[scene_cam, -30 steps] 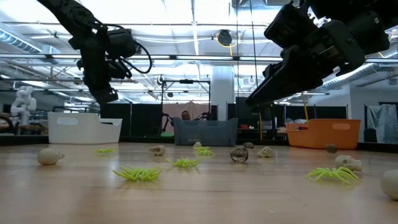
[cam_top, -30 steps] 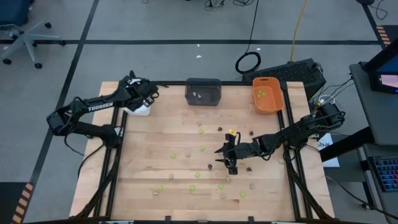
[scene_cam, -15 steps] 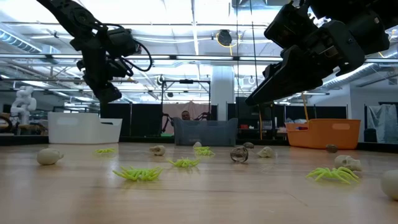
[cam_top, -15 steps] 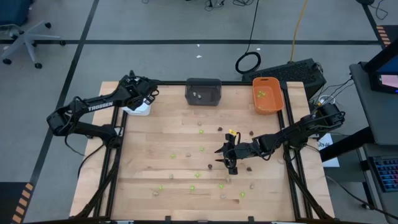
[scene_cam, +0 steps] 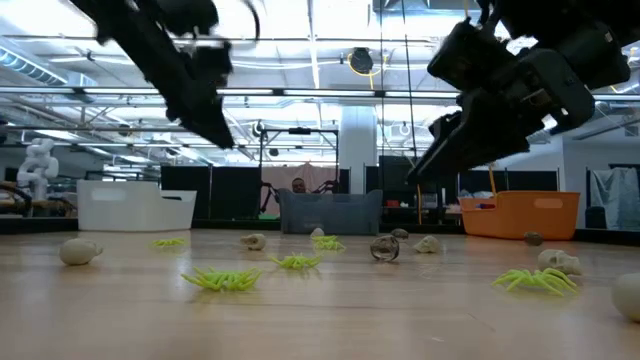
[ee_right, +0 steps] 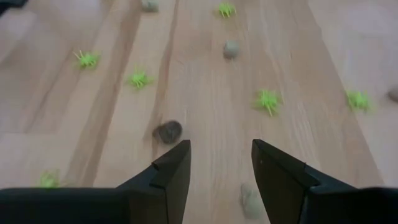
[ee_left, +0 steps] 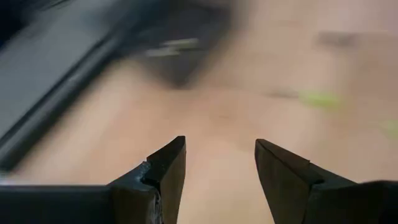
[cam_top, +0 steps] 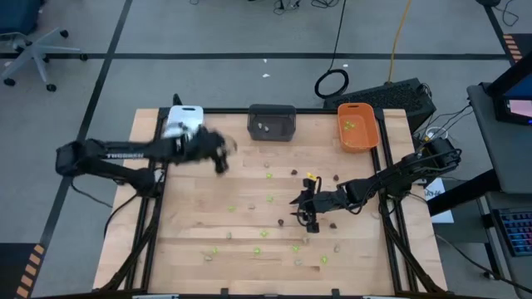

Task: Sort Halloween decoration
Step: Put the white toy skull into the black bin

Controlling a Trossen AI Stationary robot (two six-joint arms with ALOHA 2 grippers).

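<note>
Tiny Halloween pieces lie scattered on the wooden table: lime green spiders [cam_top: 269,198], pale beige ones [cam_top: 252,205] and dark ones [cam_top: 281,222]. My left gripper [cam_top: 223,158] is open and empty above the table's far left part, between the white tray [cam_top: 184,120] and the dark grey tray [cam_top: 272,122]; its wrist view [ee_left: 219,155] is blurred. My right gripper [cam_top: 306,220] is open and empty above the table's middle right. Its wrist view [ee_right: 221,155] shows a dark piece [ee_right: 169,131] and a beige piece [ee_right: 250,200] on the wood close below the fingers.
An orange tray [cam_top: 357,126] with green pieces stands at the far right; the dark grey tray holds a few pieces. More green spiders [scene_cam: 228,280] and beige pieces [scene_cam: 80,252] lie across the near half of the table.
My left gripper has swung fast from above the white tray toward the table's right and a little nearer, out over the wood. The white tray's far part now shows uncovered. The pieces on the table have not moved.
</note>
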